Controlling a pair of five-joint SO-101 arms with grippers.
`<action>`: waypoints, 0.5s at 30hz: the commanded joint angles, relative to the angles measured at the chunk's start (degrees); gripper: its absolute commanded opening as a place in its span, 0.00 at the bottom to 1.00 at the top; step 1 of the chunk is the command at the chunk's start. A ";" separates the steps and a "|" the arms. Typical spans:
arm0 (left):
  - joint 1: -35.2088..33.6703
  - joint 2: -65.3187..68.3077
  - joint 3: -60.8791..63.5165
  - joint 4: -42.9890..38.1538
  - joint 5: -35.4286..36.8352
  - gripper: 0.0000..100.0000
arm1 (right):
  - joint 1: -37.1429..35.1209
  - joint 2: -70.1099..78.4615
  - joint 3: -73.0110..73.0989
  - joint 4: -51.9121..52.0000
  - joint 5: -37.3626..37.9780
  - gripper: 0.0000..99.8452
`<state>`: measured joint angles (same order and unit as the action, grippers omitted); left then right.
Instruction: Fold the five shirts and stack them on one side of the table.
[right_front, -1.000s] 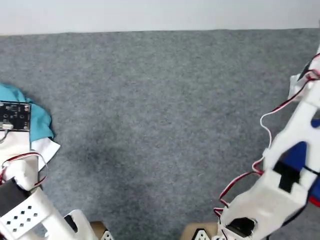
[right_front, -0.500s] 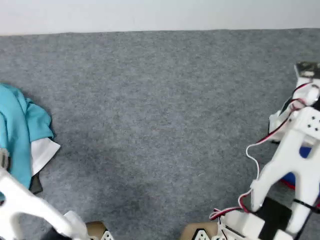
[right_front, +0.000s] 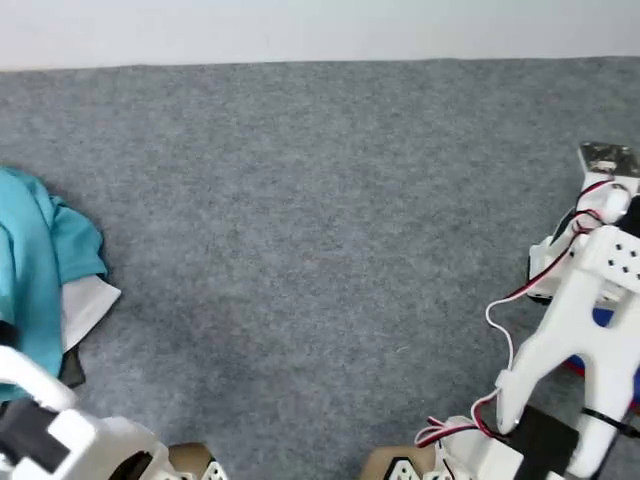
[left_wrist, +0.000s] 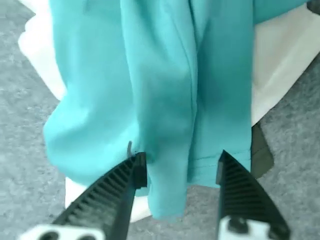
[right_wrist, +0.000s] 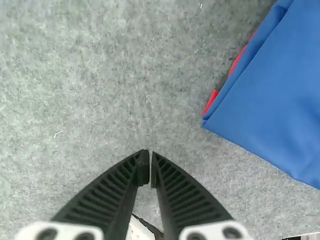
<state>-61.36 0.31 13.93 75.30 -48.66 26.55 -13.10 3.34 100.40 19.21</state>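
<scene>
At counter (right_front: 300, 200) left edge, left pincer (left_wrist: 181, 157) gapes wide above crumpled teal shirt (left_wrist: 165, 85), white shirt (left_wrist: 285, 60) beneath. Right pincer (right_wrist: 149, 155) closed, empty, beside folded blue shirt (right_wrist: 270, 95), red edge (right_wrist: 211, 104) under. Apparently two stacked, three unfolded.

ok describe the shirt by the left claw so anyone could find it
On the grey table, look to the left edge in the high view, where a heap of cloth lies. The teal shirt is the crumpled top layer, the only one of that colour, with a white cloth poking out beneath it.
</scene>
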 joint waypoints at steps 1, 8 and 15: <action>-0.26 2.29 -2.07 -2.64 -0.35 0.23 | 0.22 -2.42 -0.26 2.42 -0.09 0.01; 1.32 4.66 -1.80 -3.69 -0.26 0.12 | 0.22 -2.42 -0.26 2.42 -0.18 0.01; 3.60 7.91 -1.89 -3.96 -0.26 0.00 | 0.22 -2.42 -0.26 2.42 -0.18 0.01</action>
<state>-58.99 9.10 13.85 71.25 -48.66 26.55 -13.10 3.34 100.40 19.21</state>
